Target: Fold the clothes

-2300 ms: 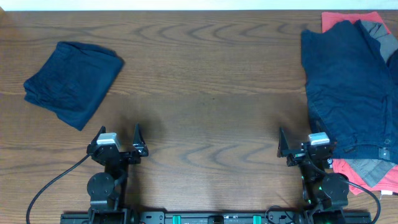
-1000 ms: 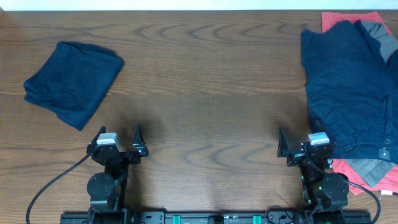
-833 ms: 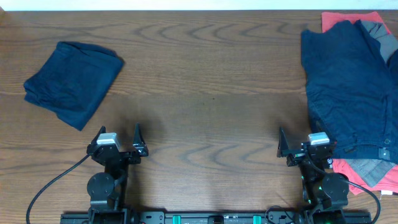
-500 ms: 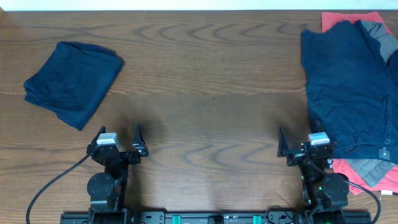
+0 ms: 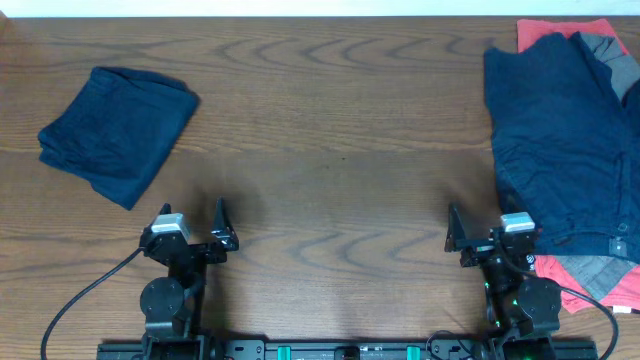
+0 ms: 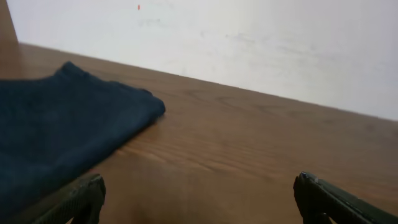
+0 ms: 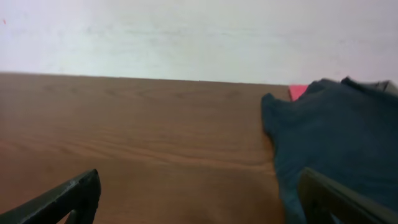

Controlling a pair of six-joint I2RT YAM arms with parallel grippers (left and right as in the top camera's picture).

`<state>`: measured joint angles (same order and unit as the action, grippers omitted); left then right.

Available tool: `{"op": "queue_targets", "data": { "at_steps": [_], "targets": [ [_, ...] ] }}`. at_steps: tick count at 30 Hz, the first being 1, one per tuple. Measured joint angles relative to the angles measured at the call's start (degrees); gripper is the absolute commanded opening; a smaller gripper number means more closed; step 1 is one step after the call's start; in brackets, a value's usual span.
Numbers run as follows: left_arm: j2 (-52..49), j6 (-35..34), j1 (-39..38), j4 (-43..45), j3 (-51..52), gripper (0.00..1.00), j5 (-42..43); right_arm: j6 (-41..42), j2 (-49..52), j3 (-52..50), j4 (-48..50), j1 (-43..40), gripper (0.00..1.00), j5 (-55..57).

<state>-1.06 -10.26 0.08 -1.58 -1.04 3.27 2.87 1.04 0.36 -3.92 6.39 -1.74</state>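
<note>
Dark navy shorts (image 5: 565,140) lie spread out at the far right of the table, waistband toward the front; they also show in the right wrist view (image 7: 336,143). A folded navy garment (image 5: 118,130) lies at the far left and shows in the left wrist view (image 6: 56,143). My left gripper (image 5: 190,218) is open and empty near the front edge, below the folded garment (image 6: 199,193). My right gripper (image 5: 485,225) is open and empty near the front edge, just left of the shorts' waistband (image 7: 199,193).
A red-orange cloth (image 5: 560,32) and a grey T-shirt (image 5: 600,45) lie under the shorts, showing at the top right and again at the front right (image 5: 590,275). The wooden table (image 5: 330,150) meets a white wall (image 6: 249,43) at its back edge.
</note>
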Motion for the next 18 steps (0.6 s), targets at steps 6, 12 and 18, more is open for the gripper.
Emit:
{"op": "queue_targets", "data": {
  "at_steps": [6,12,18],
  "targets": [
    [-3.2,-2.7,0.0,-1.0,-0.8,0.98,3.3,3.6,0.0,0.6,-2.0,0.0,0.99,0.0],
    [-11.0,-3.4,0.0,-6.9,-5.0,0.98,7.6,4.0,0.4,6.2,-12.4,0.0,0.99,0.6],
    [-22.2,-3.5,0.0,-17.2,-17.7,0.98,8.9,1.7,5.8,15.7,-19.1,0.0,0.99,3.7]
  ]
}}
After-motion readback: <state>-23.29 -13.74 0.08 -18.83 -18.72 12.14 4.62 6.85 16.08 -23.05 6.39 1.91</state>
